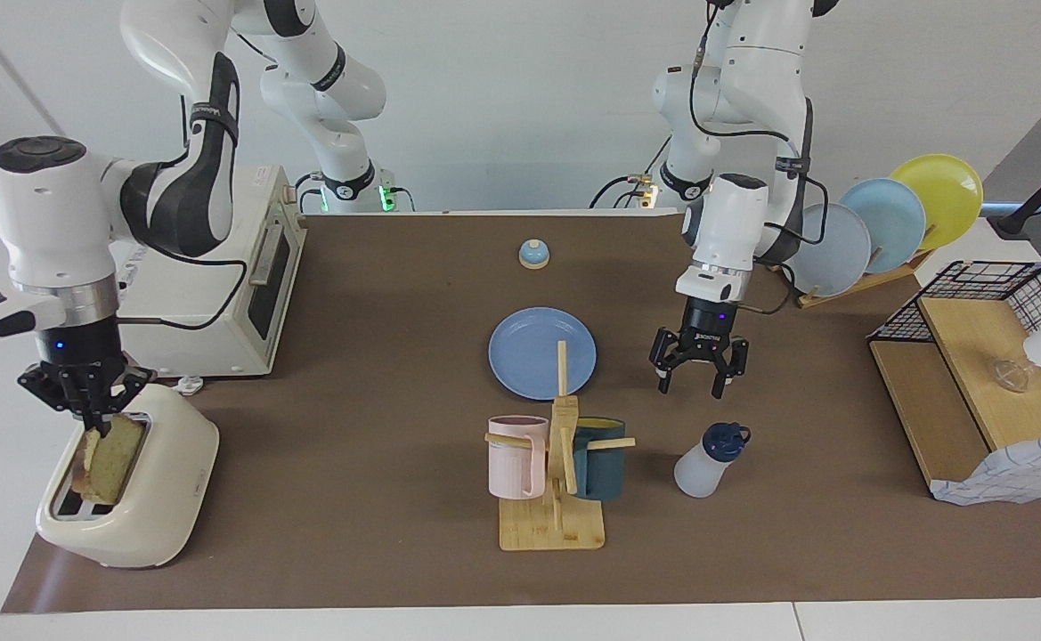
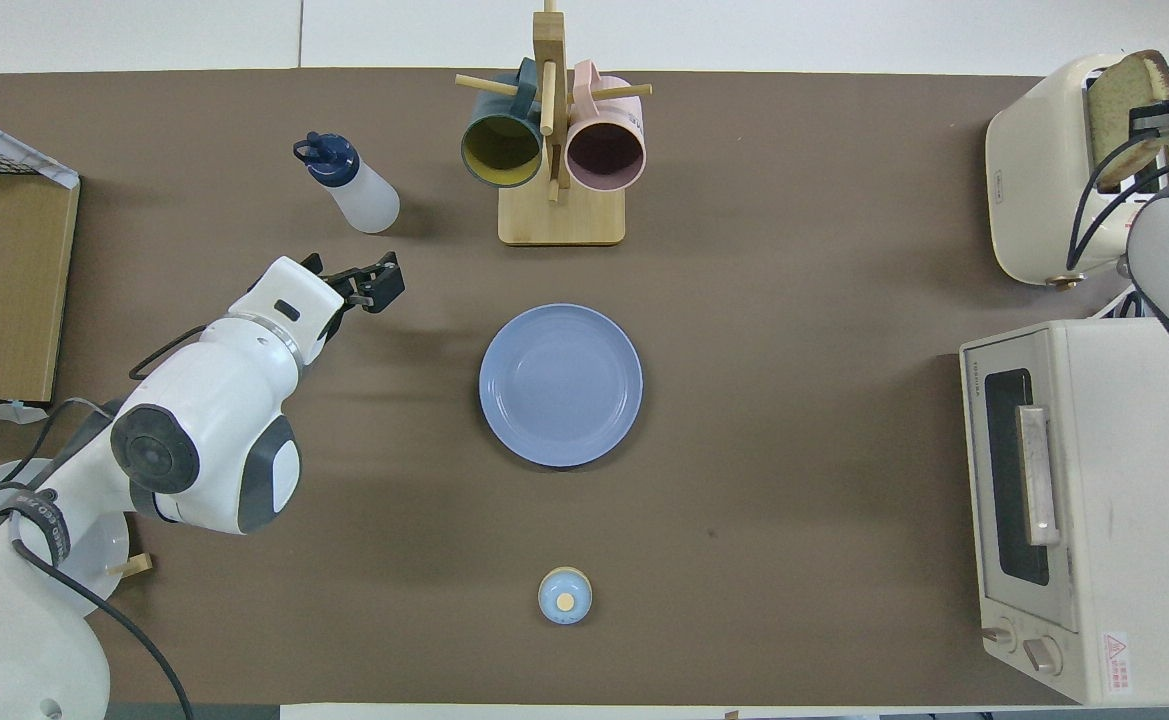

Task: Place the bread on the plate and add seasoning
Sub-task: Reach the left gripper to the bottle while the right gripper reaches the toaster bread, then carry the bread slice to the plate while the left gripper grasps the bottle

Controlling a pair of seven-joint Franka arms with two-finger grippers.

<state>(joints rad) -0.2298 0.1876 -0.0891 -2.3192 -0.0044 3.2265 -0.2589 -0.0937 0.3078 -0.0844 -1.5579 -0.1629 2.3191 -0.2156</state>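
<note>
Your right hand (image 1: 93,425) is clamped on the bread (image 1: 113,458) in the toaster (image 1: 142,499). Your left hand (image 1: 698,378) waits spread apart over the counter (image 1: 378,374), near the seasoning (image 1: 707,461).

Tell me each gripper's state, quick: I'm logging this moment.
Left gripper: open, empty, over the table near the seasoning.
Right gripper: shut on the bread in the toaster.

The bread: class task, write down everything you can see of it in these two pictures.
The bread is one square slice of toast, pale yellow-green crumb inside a brown crust. It stands on edge, slightly tilted, lower part down in a slot of the cream toaster at the right arm's end of the table, upper part sticking out. The right gripper is shut on its top edge. It is not yet on the blue plate.
</note>
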